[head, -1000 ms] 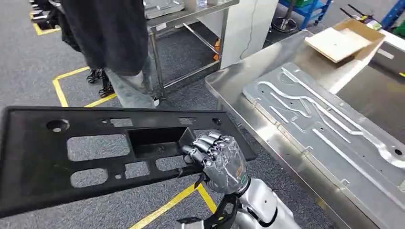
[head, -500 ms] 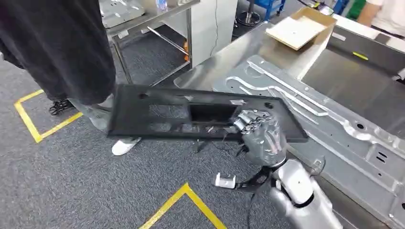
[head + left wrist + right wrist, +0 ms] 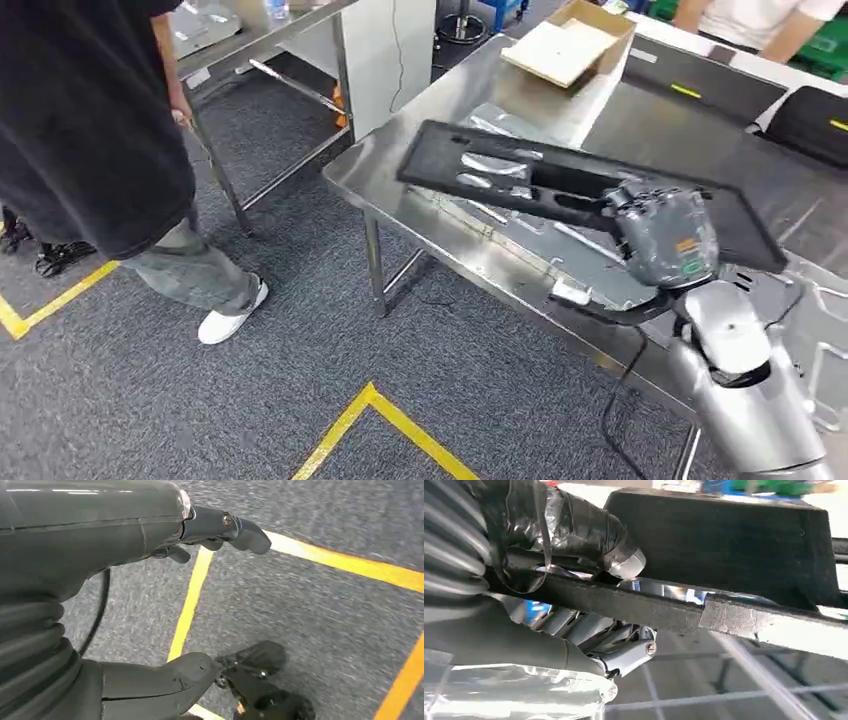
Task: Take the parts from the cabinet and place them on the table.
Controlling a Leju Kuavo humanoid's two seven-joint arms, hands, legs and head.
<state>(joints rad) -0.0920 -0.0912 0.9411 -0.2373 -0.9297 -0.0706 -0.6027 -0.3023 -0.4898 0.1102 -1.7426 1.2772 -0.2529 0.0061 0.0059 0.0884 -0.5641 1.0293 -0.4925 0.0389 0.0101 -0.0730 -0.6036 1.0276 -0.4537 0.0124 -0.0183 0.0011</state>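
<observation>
My right hand (image 3: 662, 236) grips a long flat black panel (image 3: 520, 170) with several cutouts, holding it by the rim of its middle opening. The panel hangs level above the near corner of the steel table (image 3: 400, 195), over a pressed silver sheet-metal part (image 3: 590, 280) lying there. In the right wrist view the thumb (image 3: 589, 530) presses on the panel's edge (image 3: 649, 607) while the other fingers curl beneath it. My left hand (image 3: 220, 530) hangs over the grey carpet, fingers apart and holding nothing.
A person in a black top and grey trousers (image 3: 90, 130) stands at the left. A cardboard box (image 3: 565, 45) sits at the table's far end, another person's arms (image 3: 760, 20) behind it. A steel frame stand (image 3: 270, 60) is at the back. Yellow floor tape (image 3: 375, 420) crosses the carpet.
The view has swung right, so the table now lies ahead. My right hand has carried the black panel from over the floor to above the table's near corner.
</observation>
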